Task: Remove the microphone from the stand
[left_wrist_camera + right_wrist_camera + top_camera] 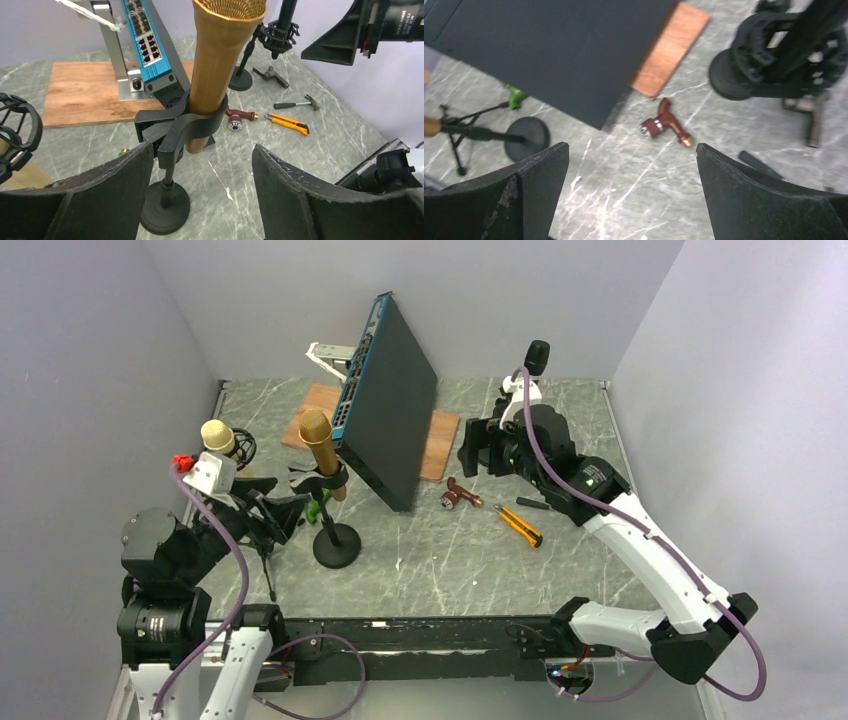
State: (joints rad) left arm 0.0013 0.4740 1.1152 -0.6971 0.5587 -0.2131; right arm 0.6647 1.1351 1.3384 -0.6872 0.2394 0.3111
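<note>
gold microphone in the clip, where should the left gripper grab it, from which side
Grip the microphone on its bare gold barrel between the black clip and the mesh head. It stands nearly upright, clip hugging its lower end, so come in level from the side of the left gripper.

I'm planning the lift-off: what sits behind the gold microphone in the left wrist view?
Behind the gold microphone leans the blue network switch, over a wooden board. The microphone and its black clip cover the switch's lower corner, so its footing cannot be seen.
</note>
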